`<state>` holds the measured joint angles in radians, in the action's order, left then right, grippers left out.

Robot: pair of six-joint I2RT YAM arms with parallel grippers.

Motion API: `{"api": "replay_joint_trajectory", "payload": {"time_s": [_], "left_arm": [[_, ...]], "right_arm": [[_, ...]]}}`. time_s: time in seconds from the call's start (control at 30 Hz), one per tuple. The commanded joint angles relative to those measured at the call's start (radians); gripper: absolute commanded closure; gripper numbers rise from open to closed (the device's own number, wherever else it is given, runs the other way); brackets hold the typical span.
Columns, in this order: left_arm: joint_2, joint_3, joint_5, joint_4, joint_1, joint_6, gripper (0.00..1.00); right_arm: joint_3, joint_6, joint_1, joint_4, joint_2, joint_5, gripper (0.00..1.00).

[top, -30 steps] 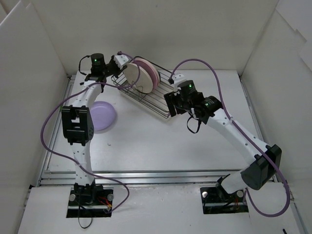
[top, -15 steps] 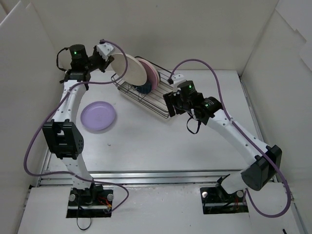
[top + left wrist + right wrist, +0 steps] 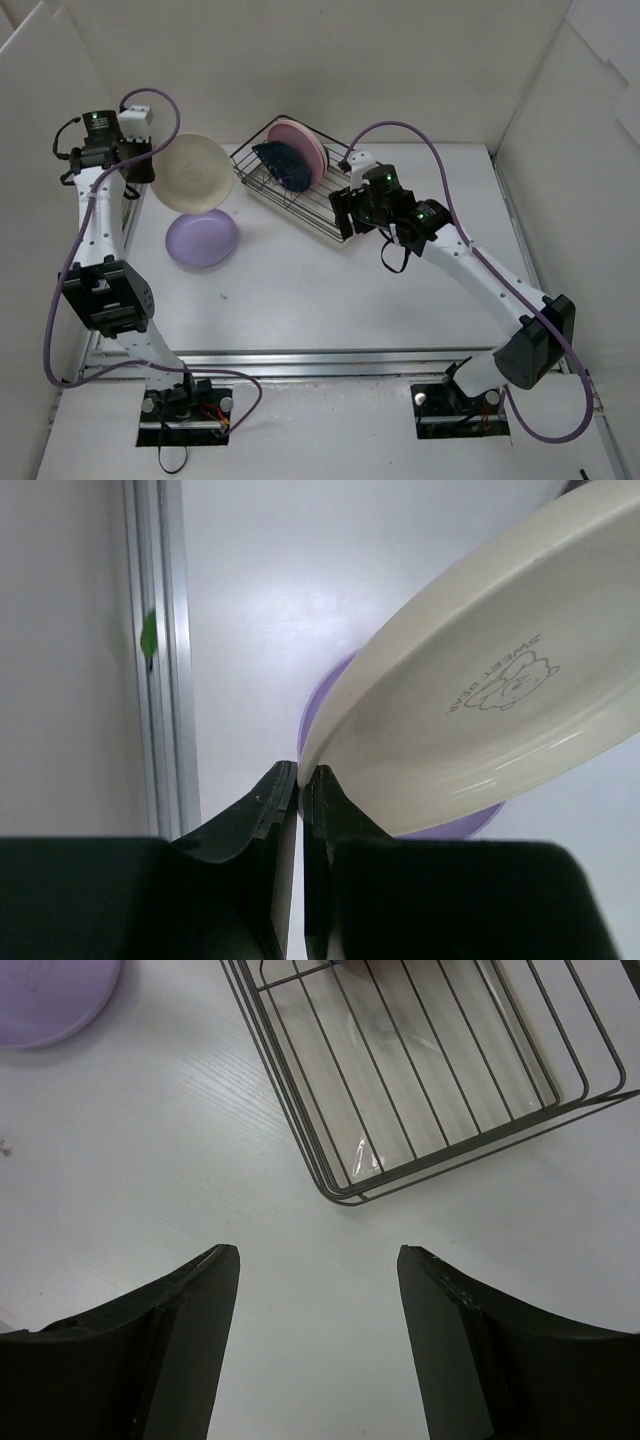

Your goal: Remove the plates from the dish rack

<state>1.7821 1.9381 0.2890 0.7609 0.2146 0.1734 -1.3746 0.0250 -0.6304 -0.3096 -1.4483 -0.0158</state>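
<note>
Bright, even overhead light leaves soft, faint shadows on the white tabletop (image 3: 300, 290). The cream plate (image 3: 480, 730) shows a glossy highlight; all views are sharp.

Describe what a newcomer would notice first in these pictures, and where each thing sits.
The cream plate, pinched by its rim in the left gripper, hangs tilted over the lavender plate lying on the table at the left. Further back, a dark blue plate and a pink plate stand in the dish rack. The right gripper hovers open by its near corner.

The cream plate (image 3: 470, 735) carries small grey lettering that seems to read "SWEET BEAR", printed beside a little bear drawing.
</note>
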Motion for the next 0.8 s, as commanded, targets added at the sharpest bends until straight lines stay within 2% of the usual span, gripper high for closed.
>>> {"api": "replay_joint_trajectory", "payload": {"time_s": [0.0, 0.23, 0.6, 0.77], "left_arm": [[0.054, 0.021, -0.034, 0.156, 0.057, -0.103, 1.00], [0.198, 0.025, -0.042, 0.256, 0.066, -0.074, 1.00], [0.270, 0.016, -0.033, 0.282, 0.066, -0.080, 1.00], [0.321, 0.073, -0.010, 0.376, 0.066, -0.080, 1.00]], "right_arm": [[-0.056, -0.007, -0.011, 0.044, -0.023, -0.046, 0.35], [-0.044, 0.000, -0.015, 0.044, -0.017, -0.038, 0.35], [-0.032, 0.009, -0.022, 0.030, -0.007, -0.021, 0.35], [-0.044, 0.007, -0.022, 0.027, -0.021, -0.023, 0.35]]}}
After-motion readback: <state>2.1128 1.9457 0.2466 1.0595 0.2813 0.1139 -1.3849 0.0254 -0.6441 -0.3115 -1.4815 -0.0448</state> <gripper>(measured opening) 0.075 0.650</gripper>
